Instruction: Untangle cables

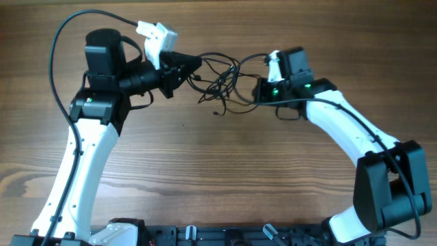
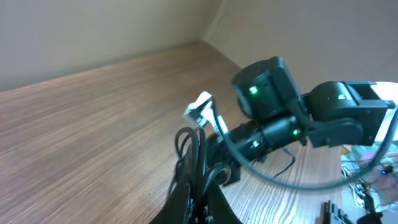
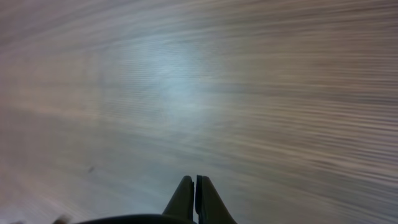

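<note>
The cables (image 1: 222,78) are a loose tangle of thin black wires, stretched between my two grippers at the back middle of the table. My left gripper (image 1: 186,68) points right and is shut on several strands. In the left wrist view the strands (image 2: 194,146) loop up out of the closed fingers (image 2: 200,202). My right gripper (image 1: 262,90) points left at the tangle's right end, where wires run up to it. In the right wrist view its fingers (image 3: 196,184) are pressed together, with no wire visible between them, over blurred wood.
The wooden table (image 1: 225,171) extends toward the front. The right arm's black wrist with green lights (image 2: 267,93) sits close in front of my left gripper. A thick black arm cable (image 1: 61,61) arcs at the far left. The robot base (image 1: 205,236) lines the front edge.
</note>
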Available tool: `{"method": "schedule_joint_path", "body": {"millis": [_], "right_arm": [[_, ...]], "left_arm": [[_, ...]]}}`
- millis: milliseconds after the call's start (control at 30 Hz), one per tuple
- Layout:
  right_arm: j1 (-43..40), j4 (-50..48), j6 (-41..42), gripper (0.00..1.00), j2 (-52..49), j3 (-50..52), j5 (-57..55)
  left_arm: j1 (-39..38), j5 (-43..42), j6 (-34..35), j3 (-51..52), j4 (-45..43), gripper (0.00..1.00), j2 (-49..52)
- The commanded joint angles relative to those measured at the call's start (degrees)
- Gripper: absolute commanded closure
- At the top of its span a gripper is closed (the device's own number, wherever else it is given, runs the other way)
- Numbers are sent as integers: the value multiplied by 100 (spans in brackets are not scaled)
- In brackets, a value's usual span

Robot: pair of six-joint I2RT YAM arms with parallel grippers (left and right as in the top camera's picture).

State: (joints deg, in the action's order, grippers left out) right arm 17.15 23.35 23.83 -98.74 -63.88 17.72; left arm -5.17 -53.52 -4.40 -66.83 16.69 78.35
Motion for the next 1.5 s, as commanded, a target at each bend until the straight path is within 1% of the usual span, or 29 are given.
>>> {"method": "schedule_joint_path", "body": {"millis": [0,467,633,900,967,1000,1067,1133,1167,1200,1233,1267,1300,1467], "right_arm": [[-511,146,133,95,-90,20,-654],[-1574,308,-125,95,-92,20,-699],[-1945,367,-151,96,-92,20,-739],[-2098,444,-201,95,-92,20,-741],[-2096,446,-343,95,-92,20,-549],[-2096,450,-509,93,-92,20,-317],[-2096,479,-761,68,-92,20,166],[-2096,490,-925,57,-90,20,638],[-2096,479,-1043,53,-85,20,861],[-2090,455,-1320,47,-76,20,1342],[-2090,439,-1565,43,-55,20,1779],[-2090,437,-1781,35,-35,20,2181],[-2085,439,-1961,33,-13,15,2588],[-2006,437,-2618,31,125,15,4236]], "left_arm": [[382,-20,31,-96,-61,96,-122],[1486,-22,33,-96,-63,96,-140],[1893,-26,35,-96,-63,96,-315],[2020,-26,37,-96,-57,96,-540],[2017,-120,48,-96,-55,96,-546],[2017,-157,87,-96,-55,96,-546],[2002,-286,188,-96,-52,96,-544],[1980,-437,186,-96,-52,96,-544],[1965,-439,186,-96,-50,96,-544],[1939,-437,186,-96,-37,96,-544],[1906,-437,186,-96,-28,96,-544],[1871,-437,186,-96,-13,96,-544],[1825,-439,186,-96,-7,96,-544],[1456,-433,181,-96,33,96,-542]]}}
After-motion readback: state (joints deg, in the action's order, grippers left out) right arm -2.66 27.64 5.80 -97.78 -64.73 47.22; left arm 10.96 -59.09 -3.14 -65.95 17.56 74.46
